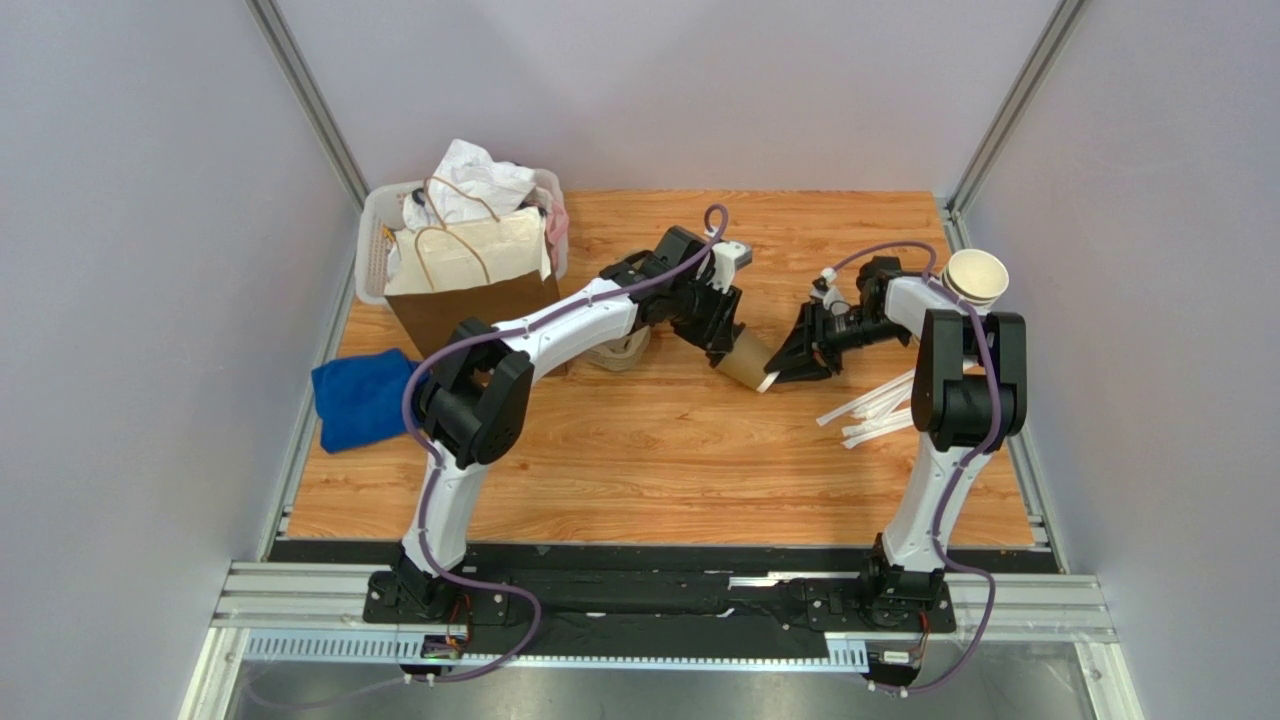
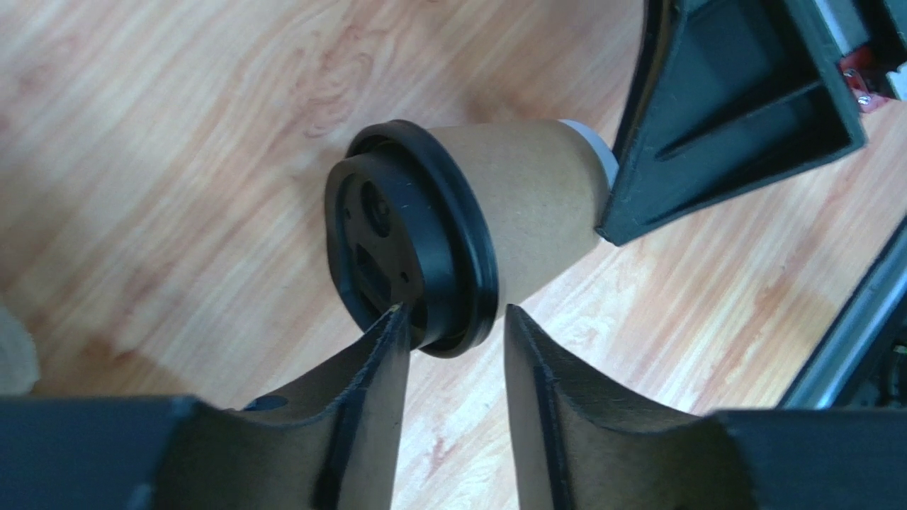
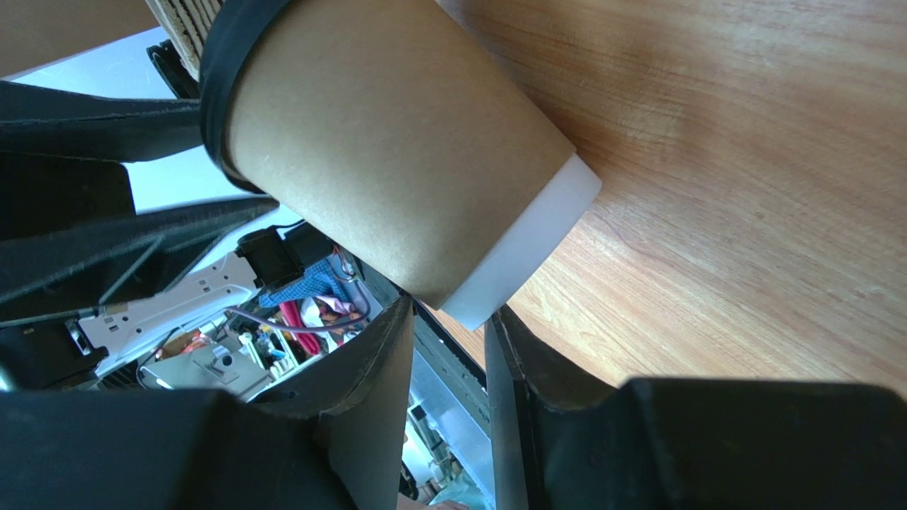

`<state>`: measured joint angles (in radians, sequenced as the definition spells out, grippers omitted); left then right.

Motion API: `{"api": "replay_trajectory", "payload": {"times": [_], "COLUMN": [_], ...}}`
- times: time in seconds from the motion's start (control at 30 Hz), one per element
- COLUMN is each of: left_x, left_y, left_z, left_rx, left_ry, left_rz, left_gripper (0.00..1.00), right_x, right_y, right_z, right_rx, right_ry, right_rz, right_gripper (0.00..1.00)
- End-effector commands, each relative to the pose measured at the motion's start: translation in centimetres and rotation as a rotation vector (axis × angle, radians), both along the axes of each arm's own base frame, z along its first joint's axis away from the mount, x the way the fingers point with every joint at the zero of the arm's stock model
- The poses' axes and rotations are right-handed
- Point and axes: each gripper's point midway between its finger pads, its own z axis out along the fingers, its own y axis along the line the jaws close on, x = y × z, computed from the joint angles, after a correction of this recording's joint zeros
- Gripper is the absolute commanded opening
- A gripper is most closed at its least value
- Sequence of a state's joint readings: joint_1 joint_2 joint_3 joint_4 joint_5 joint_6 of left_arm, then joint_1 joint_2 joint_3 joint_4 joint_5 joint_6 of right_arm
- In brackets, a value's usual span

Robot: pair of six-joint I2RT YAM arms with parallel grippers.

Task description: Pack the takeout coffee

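- Takeout coffee (image 1: 745, 360): a tan paper cup with a black lid (image 2: 394, 244), tipped on its side near the middle of the wooden table (image 1: 661, 450), between the two grippers; the lid faces the left arm and the white bottom rim faces the right arm
- Left gripper (image 2: 452, 319): jaws part-way open astride the lower edge of the lid; one fingertip (image 2: 385, 324) touches the lid face, while the other stands just clear of the rim, so there is no clamp on the cup
- Right gripper (image 3: 452, 319): jaws narrowly apart with the cup's white bottom rim lodged in the gap, pinched by both fingers; in the left wrist view one of its fingers lies against the cup's base
- Whether the cup's side rests on the table or hangs just above it cannot be told
- Brown paper bag (image 1: 458, 293): upright at the far left of the table, handles up, just beside a white basket (image 1: 371, 225), well apart from the cup
- Blue cloth (image 1: 361, 398): at the table's left edge, near the bag
- Lidless cream cup (image 1: 977, 275): at the right edge, mouth up
- White strips (image 1: 872, 408): loose on the table beside the right arm
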<state>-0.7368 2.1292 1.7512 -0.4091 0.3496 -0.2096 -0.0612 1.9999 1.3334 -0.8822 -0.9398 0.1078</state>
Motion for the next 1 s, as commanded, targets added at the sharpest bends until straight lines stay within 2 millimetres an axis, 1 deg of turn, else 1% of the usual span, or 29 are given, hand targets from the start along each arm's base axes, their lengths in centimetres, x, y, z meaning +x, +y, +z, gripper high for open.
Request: {"api": "replay_trajectory", "payload": {"times": [0.0,0.1,0.17,0.23,0.3,0.47,0.57,0.6,0.63,0.73,0.83,0.87,0.9,0.93,0.97], "left_x": [0.3,0.6,0.5,0.5,0.4,0.4,0.6,0.6,0.6,0.8,1.1,1.4,1.5,1.7,2.0], "left_y": [-0.6,-0.2,-0.2,-0.3,-0.3,-0.5,-0.5,-0.4,-0.3,-0.1,0.2,0.4,0.5,0.8,1.2], "left_z": [-0.7,-1.2,-1.6,-1.6,-1.9,-2.5,-2.7,-2.6,-2.7,-2.1,-0.7,0.2,0.7,1.1,2.1], "left_rx": [0.022,0.049,0.057,0.055,0.061,0.060,0.066,0.067,0.069,0.072,0.071,0.071,0.073,0.079,0.090], "left_ry": [-0.018,-0.028,-0.026,-0.020,-0.009,-0.007,-0.014,-0.016,-0.018,-0.042,-0.094,-0.125,-0.144,-0.164,-0.205], "left_rz": [-0.018,-0.017,-0.026,-0.032,-0.034,-0.049,-0.051,-0.051,-0.050,-0.049,-0.058,-0.051,-0.051,-0.054,-0.057], "left_gripper": [0.39,0.34,0.33,0.40,0.43,0.43,0.33,0.27,0.24,0.13,0.09,0.08,0.08,0.07,0.06], "right_x": [0.2,0.0,-0.1,-0.2,-0.2,-0.4,-0.4,-0.5,-0.5,-0.6,-0.6,-0.7,-0.6,-0.7,-0.6], "right_y": [1.5,1.9,2.0,2.2,2.3,2.6,2.8,2.8,2.8,2.8,2.8,2.8,2.7,2.8,2.8], "right_z": [1.9,2.3,2.5,2.4,2.5,2.5,2.4,2.5,2.4,2.7,3.3,3.6,3.9,4.4,5.3], "right_rx": [0.086,0.103,0.106,0.108,0.112,0.114,0.117,0.118,0.117,0.118,0.119,0.121,0.125,0.131,0.143], "right_ry": [-0.034,-0.037,-0.036,-0.034,-0.034,-0.032,-0.031,-0.031,-0.026,-0.030,-0.042,-0.051,-0.056,-0.062,-0.082], "right_rz": [0.030,0.041,0.043,0.047,0.051,0.061,0.068,0.070,0.070,0.072,0.080,0.085,0.086,0.090,0.092], "right_gripper": [0.33,0.33,0.33,0.33,0.33,0.33,0.33,0.33,0.33,0.34,0.36,0.36,0.38,0.40,0.41]}}
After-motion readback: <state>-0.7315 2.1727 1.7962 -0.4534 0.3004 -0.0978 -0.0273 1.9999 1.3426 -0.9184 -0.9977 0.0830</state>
